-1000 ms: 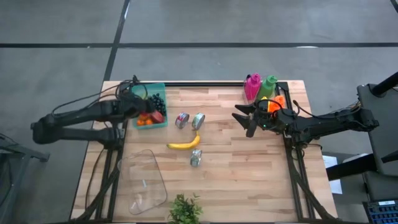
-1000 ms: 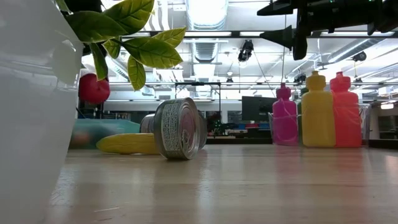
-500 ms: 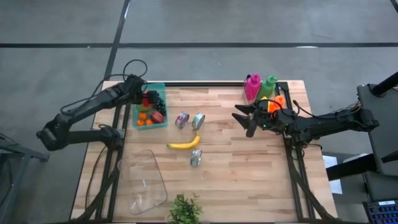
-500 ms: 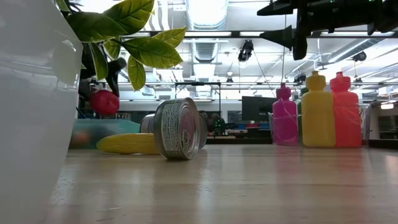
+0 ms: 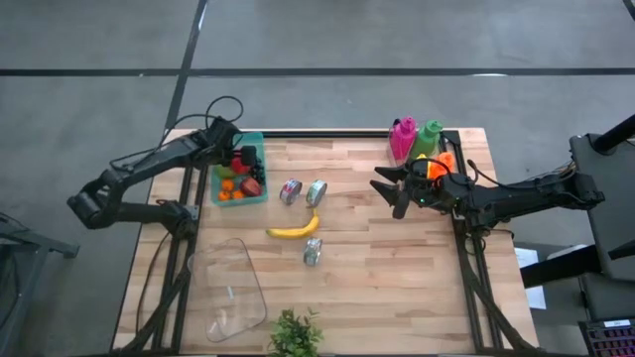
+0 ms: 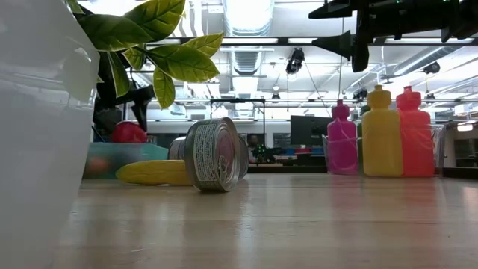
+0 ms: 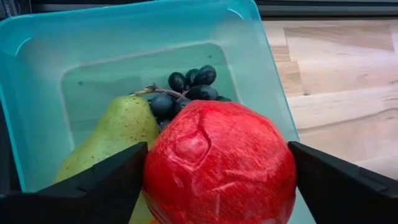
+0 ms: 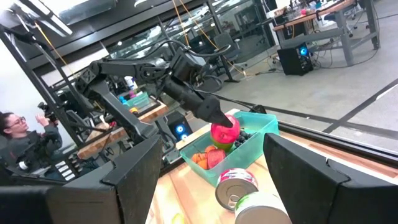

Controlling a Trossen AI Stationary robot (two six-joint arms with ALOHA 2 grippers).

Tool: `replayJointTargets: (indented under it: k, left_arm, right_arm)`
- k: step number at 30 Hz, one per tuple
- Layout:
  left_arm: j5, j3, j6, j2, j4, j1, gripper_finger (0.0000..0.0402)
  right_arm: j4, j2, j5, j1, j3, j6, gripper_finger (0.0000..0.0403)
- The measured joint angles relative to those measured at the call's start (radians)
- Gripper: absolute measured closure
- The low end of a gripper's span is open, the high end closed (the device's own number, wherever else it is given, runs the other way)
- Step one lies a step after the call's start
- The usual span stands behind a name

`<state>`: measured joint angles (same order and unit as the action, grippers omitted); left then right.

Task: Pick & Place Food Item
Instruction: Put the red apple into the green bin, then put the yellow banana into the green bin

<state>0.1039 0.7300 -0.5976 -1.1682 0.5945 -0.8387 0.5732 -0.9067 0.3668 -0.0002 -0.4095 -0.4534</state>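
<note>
The wooden table (image 5: 397, 268) holds a teal box (image 5: 256, 142) upper left, three cans (image 5: 303, 191), a banana (image 5: 294, 230), bottles (image 5: 415, 139) upper right, and a plant (image 5: 295, 335) at the bottom.

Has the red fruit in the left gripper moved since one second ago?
Yes. In the low view the red fruit has come down, from level with the plant's leaves to just above the teal container.

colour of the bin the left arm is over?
Translucent teal bin, holding a red fruit, a green pear and dark grapes. Best seen in the left wrist view.
</note>
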Motion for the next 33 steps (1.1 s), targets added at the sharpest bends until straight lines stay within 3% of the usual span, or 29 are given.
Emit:
replayJointTargets:
  k: [3,26,33]
  left_arm:
    - [0.0,0.0,0.0,0.001,0.0,0.0,0.0007]
    - [-0.013,0.077,0.023,0.001,0.033,0.002,0.0002]
    - [-0.161,0.076,0.015,0.024,0.06,0.029,0.0002]
  right_arm:
    - [0.0,0.0,0.0,0.0,0.0,0.0,0.0126]
    - [0.0,0.0,0.0,0.0,0.0,0.0,0.0126]
    - [0.0,0.0,0.0,0.0,0.0,0.0,0.0126]
